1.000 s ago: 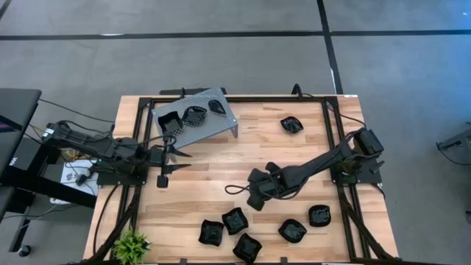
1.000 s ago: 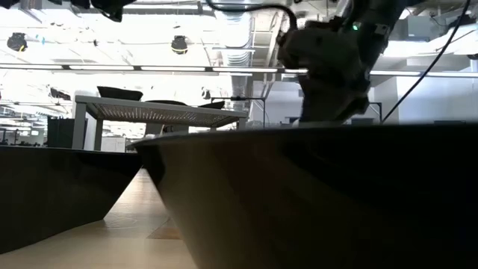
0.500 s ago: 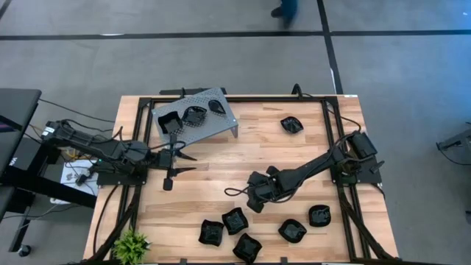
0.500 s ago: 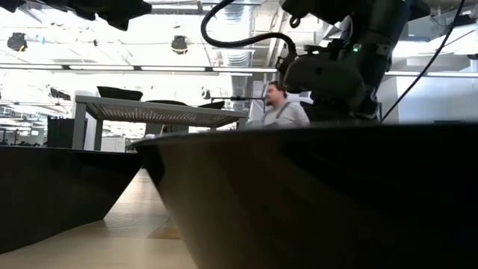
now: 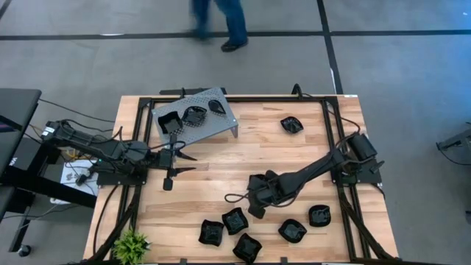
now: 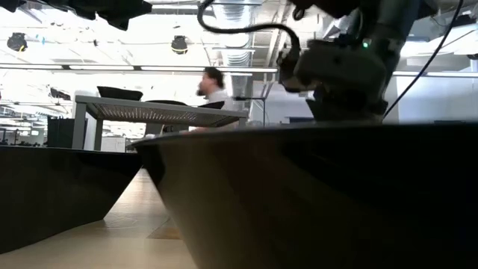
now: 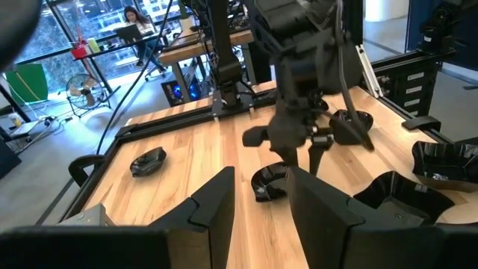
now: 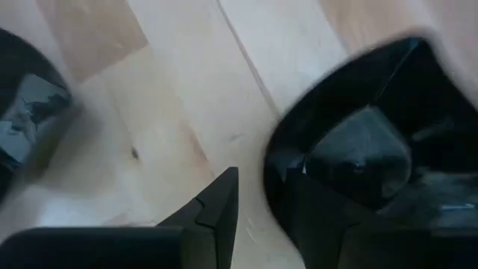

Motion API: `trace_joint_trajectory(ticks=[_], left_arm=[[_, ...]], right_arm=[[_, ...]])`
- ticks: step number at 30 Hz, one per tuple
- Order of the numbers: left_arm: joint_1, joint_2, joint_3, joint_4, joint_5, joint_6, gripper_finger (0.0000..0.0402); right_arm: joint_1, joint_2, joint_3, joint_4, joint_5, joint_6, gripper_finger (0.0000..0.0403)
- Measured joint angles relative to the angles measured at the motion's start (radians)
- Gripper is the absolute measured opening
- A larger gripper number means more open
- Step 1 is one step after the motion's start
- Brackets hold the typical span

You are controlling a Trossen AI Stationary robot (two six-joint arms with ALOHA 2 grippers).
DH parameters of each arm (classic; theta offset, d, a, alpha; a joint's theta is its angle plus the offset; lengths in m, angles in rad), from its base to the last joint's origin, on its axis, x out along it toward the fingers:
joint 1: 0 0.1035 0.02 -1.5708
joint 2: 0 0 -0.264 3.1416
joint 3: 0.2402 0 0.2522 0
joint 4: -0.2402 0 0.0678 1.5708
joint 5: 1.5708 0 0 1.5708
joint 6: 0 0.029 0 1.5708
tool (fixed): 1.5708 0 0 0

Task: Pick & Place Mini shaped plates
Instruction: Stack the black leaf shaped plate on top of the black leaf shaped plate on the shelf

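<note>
Several mini shaped plates, glossy and black, lie near the table's near edge (image 5: pixel 235 221), (image 5: pixel 211 232), (image 5: pixel 292 230). One sits alone toward the far right (image 5: pixel 292 125), and three rest on the perforated grey tray (image 5: pixel 221 125). My right gripper (image 5: pixel 255 206) is open and low over the near group. In the right wrist view its fingers (image 8: pixel 261 217) stand astride the rim of one plate (image 8: pixel 358 149); I cannot tell whether they touch it. My left gripper (image 5: pixel 180 160) is open, empty and waiting beside the tray.
One plate fills the low view close to the camera (image 6: pixel 314 194), with the tray (image 6: pixel 157 112) behind it. A small plant (image 5: pixel 131 243) stands at the near left corner. Bare wood lies mid-table (image 5: pixel 243 154). A person walks past beyond the far edge (image 5: pixel 221 18).
My right gripper has moved toward the near edge and down, closer to the group of plates there. My left gripper has shifted slightly toward the right. A person has crossed the floor behind the table from right to left.
</note>
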Motion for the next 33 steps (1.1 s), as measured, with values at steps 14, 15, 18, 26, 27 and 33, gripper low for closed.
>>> trace_joint_trajectory(ticks=[14, 15, 18, 26, 27, 33], left_arm=[[0.0, 0.0, 0.0, 0.003, 0.0, 0.0, 0.0127], [0.0, 0.0, 0.0, 0.003, 0.0, 0.0, 0.0127], [0.0, 0.0, 0.0, 0.003, 0.0, 0.0, 0.0127], [0.0, 0.0, 0.0, 0.003, 0.0, 0.0, 0.0127], [0.0, 0.0, 0.0, 0.004, 0.0, 0.0, 0.0127], [0.0, 0.0, 0.0, 0.004, 0.001, -0.019, 0.0127]], right_arm=[[-0.012, 0.033, 0.002, -0.012, -0.016, -0.09, 0.0073], [-0.012, 0.033, 0.002, -0.015, -0.017, -0.09, 0.0066], [-0.012, 0.032, 0.008, -0.027, -0.034, -0.09, 0.0046], [-0.012, 0.034, 0.105, -0.179, -0.056, -0.128, 0.0011], [-0.012, 0.034, 0.109, -0.186, -0.056, -0.137, 0.0007], [-0.016, 0.034, 0.113, -0.206, -0.064, -0.142, 0.0003]])
